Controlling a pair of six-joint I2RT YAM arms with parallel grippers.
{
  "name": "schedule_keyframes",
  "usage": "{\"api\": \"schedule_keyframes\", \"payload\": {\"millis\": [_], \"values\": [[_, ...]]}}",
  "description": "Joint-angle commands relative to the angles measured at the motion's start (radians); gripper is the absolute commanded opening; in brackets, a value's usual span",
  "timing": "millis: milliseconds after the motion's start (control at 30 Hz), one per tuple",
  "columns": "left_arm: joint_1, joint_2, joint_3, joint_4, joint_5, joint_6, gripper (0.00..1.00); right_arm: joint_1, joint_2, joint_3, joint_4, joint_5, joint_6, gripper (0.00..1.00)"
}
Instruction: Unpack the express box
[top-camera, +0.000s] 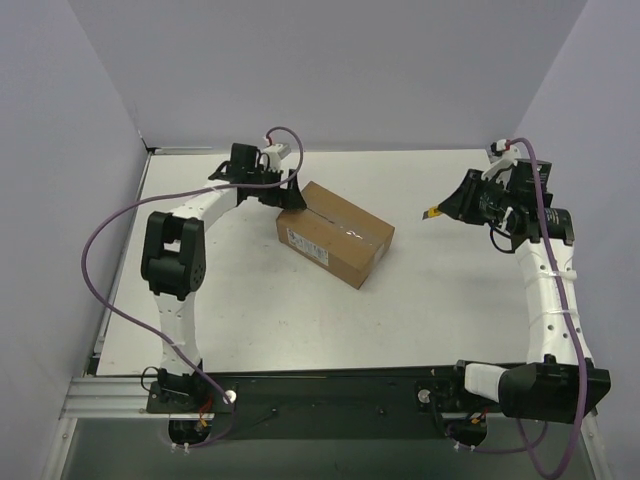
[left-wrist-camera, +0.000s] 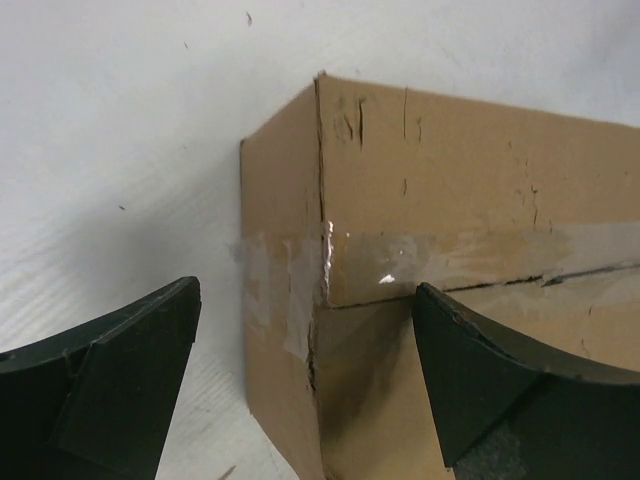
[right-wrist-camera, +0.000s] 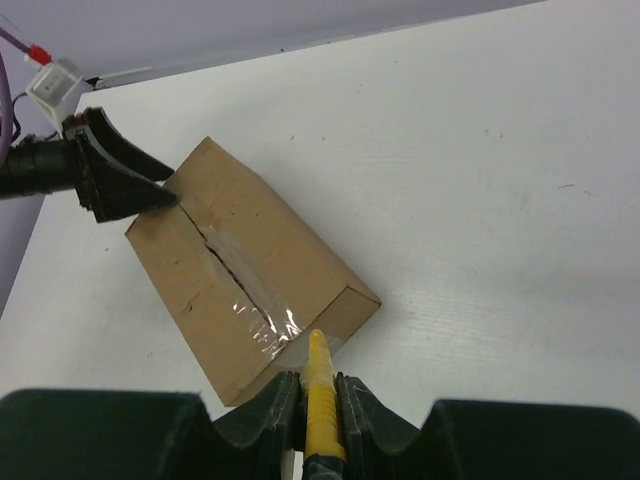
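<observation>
The white worktop (top-camera: 450, 300) carries the express box (top-camera: 335, 233) at its middle, lying askew with its flaps down. The left end effector (top-camera: 288, 192) straddles the box's far-left corner, jaws spread wide and gripping nothing, probably placed there to steady it. The right end effector (top-camera: 447, 208) hangs well to the right, clamped on a yellow utility knife (right-wrist-camera: 320, 395). The blade points toward the taped seam (right-wrist-camera: 245, 285), which may already be slit.

The express box (top-camera: 335, 232), a plain brown cardboard carton, lies flat and askew near the middle of the counter (top-camera: 450, 300). Its flaps are down, with clear tape (right-wrist-camera: 262, 305) along the centre seam and a white label (top-camera: 305, 243) on one long side.
</observation>
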Motion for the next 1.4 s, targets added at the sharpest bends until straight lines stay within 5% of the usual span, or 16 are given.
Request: {"api": "schedule_keyframes", "payload": {"millis": [0, 300, 533, 600, 633, 767, 900, 1033, 1267, 1367], "values": [[-0.002, -0.051, -0.098, -0.04, 0.087, -0.044, 0.92, -0.001, -0.041, -0.043, 0.097, 0.069, 0.067, 0.0], [0.017, -0.272, -0.441, 0.12, 0.368, -0.274, 0.75, -0.015, 0.007, -0.03, 0.062, 0.098, 0.029, 0.0], [0.107, -0.529, -0.685, 0.014, 0.301, -0.192, 0.75, -0.028, 0.022, -0.026, 0.061, 0.023, -0.112, 0.0], [0.117, -0.629, -0.638, -0.057, 0.211, -0.015, 0.87, -0.033, 0.022, -0.021, 0.061, 0.017, -0.131, 0.0], [0.095, -0.66, -0.603, -0.148, 0.178, 0.065, 0.97, -0.041, 0.024, -0.012, 0.055, 0.002, -0.129, 0.04], [-0.138, -0.734, -0.4, -0.399, -0.044, 0.464, 0.97, -0.125, 0.048, -0.043, 0.047, -0.218, -0.027, 0.0], [-0.437, -0.702, -0.346, -0.43, -0.271, 0.753, 0.97, -0.181, 0.007, -0.177, 0.14, -0.234, 0.056, 0.0], [-0.653, -0.628, -0.34, -0.267, -0.399, 0.868, 0.97, -0.292, -0.076, -0.415, 0.452, -0.396, 0.268, 0.0], [-0.75, -0.57, -0.495, 0.108, -0.429, 0.957, 0.97, -0.357, -0.038, -0.613, 0.594, -0.535, 0.406, 0.0], [-0.784, -0.522, -0.521, 0.204, -0.431, 0.97, 0.97, -0.354, -0.035, -0.71, 0.798, -0.533, 0.542, 0.0]]}}
